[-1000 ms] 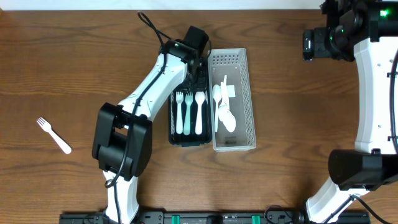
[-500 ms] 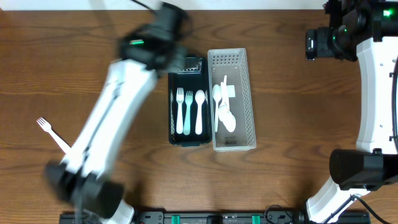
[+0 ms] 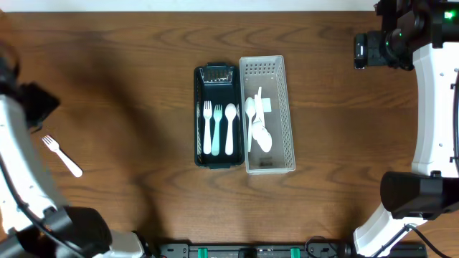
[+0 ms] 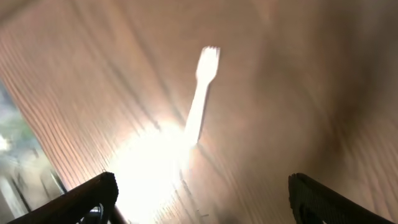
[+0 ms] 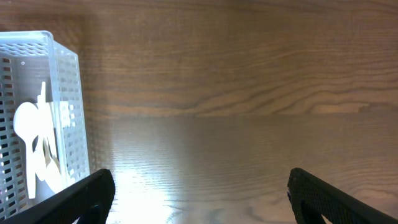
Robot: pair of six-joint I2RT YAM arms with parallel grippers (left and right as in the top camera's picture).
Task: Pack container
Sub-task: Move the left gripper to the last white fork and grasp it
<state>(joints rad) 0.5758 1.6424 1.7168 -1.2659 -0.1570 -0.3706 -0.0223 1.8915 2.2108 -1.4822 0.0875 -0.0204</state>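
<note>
We see the loose fork (image 3: 62, 155) lying flat at the far left of the table (image 3: 129, 107), well apart from the black tray (image 3: 197, 143) and the white basket (image 3: 288, 122) touching it. Our left gripper (image 4: 202, 200) has its fingers spread wide and holds nothing. In its blurred wrist view the fork lies ahead of the gap, untouched. Our right gripper (image 5: 200, 196) gapes too, empty over bare wood, with the basket at its view's left edge.
</note>
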